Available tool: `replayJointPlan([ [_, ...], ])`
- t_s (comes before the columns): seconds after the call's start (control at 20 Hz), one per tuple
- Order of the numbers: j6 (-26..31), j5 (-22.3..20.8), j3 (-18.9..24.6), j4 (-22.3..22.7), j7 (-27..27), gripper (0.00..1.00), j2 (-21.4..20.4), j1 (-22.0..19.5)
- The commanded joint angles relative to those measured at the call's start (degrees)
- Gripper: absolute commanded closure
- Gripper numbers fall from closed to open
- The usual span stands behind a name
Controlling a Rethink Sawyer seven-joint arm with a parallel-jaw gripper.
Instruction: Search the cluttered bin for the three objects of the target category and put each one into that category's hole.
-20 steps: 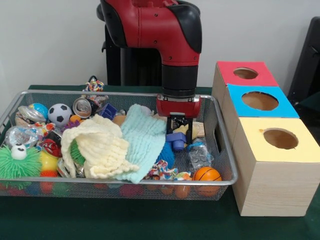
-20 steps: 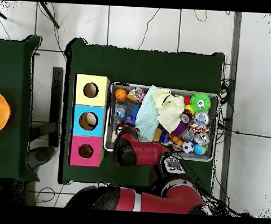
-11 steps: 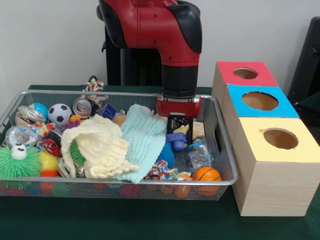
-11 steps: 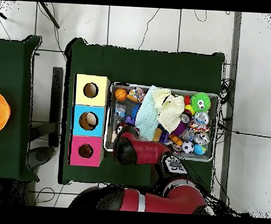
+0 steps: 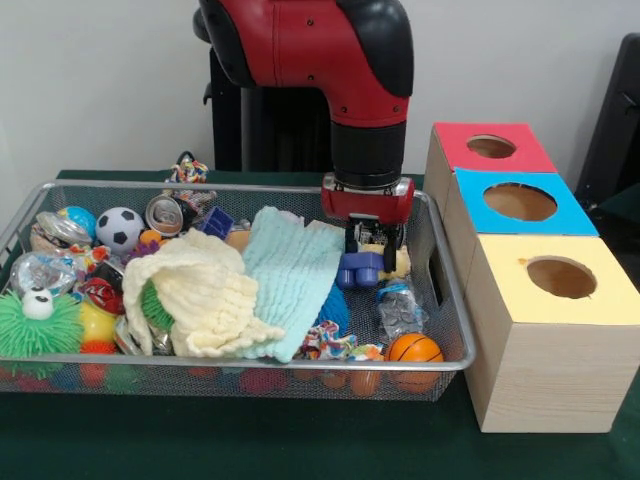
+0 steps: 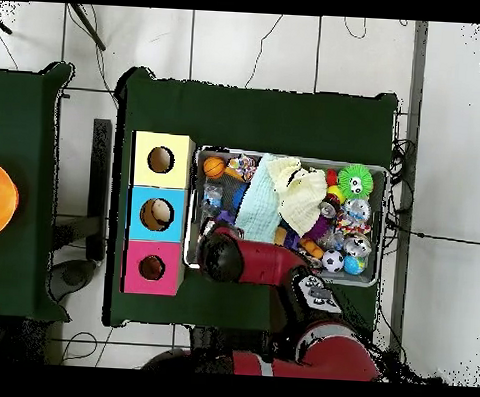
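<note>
Between jaws, blue toy [image 5: 358,268] crosswise.

Even, soft indoor light; faint shadows.

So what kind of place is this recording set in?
Most likely a robotics lab bench: a green-covered table on a tiled floor with loose cables, a mesh bin of mixed toys, and three wooden boxes with coloured, holed tops.
</note>
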Motion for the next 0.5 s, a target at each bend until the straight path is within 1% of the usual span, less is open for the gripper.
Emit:
replayJointPlan([
  [0.05, 24.07, 7.29, 5.78, 2.31, 5.77, 1.0, -11.94, -0.91],
  [0.15, 28.48, 8.0, 5.42, 1.75, 5.23, 1.0, -14.24, -0.71],
  [0.25, 29.73, 8.35, 5.45, 1.63, 5.11, 1.0, -14.94, -0.77],
  [0.3, 32.18, 8.8, 5.43, 1.43, 4.98, 1.0, -16.04, -0.79],
  [0.4, 35.35, 9.29, 5.34, 0.7, 4.71, 1.0, -16.99, -0.76],
  [0.5, 37.43, 9.66, 5.1, -0.01, 4.64, 1.0, -17.49, -0.63],
])
